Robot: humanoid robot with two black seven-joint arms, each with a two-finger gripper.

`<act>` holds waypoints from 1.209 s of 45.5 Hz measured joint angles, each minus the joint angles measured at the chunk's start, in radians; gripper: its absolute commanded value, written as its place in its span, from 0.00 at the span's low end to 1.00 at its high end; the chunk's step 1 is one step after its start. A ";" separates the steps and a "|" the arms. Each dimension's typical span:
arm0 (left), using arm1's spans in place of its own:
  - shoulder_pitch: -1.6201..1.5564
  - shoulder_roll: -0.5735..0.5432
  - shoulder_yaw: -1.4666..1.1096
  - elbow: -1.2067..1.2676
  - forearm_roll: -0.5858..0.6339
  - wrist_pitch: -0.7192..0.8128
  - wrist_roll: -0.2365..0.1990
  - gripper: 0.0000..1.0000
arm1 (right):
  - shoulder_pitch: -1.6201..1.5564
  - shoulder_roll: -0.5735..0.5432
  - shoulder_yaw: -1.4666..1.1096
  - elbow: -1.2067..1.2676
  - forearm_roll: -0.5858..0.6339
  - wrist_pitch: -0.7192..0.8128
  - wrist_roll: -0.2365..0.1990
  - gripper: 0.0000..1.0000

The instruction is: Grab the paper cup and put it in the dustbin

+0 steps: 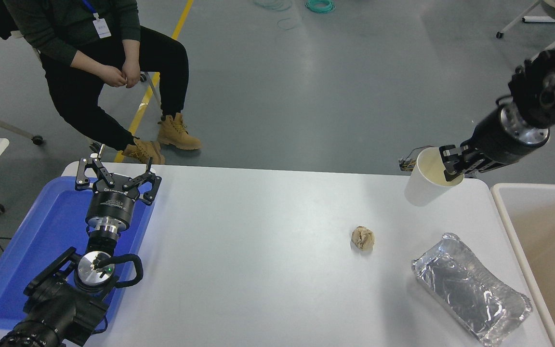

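My right gripper (452, 166) is shut on the rim of the white paper cup (424, 180), one finger inside its cream-yellowish mouth. It holds the cup tilted, high above the table's far right part. The dustbin (501, 212), with a thick off-white rim and beige inner walls, stands at the table's right end, right of and below the cup. My left gripper (116, 176) is open and parked over the blue tray at the lower left.
A crumpled brown paper ball (363, 238) lies on the white table (258, 241). A silver foil bag (470, 286) lies at the near right. A flat blue tray (32, 241) sits at the left. A person (109, 72) sits beyond the far left corner.
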 measured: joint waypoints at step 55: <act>0.000 0.000 0.000 0.000 0.000 0.000 0.000 1.00 | -0.208 -0.072 0.005 -0.414 -0.062 0.035 -0.001 0.00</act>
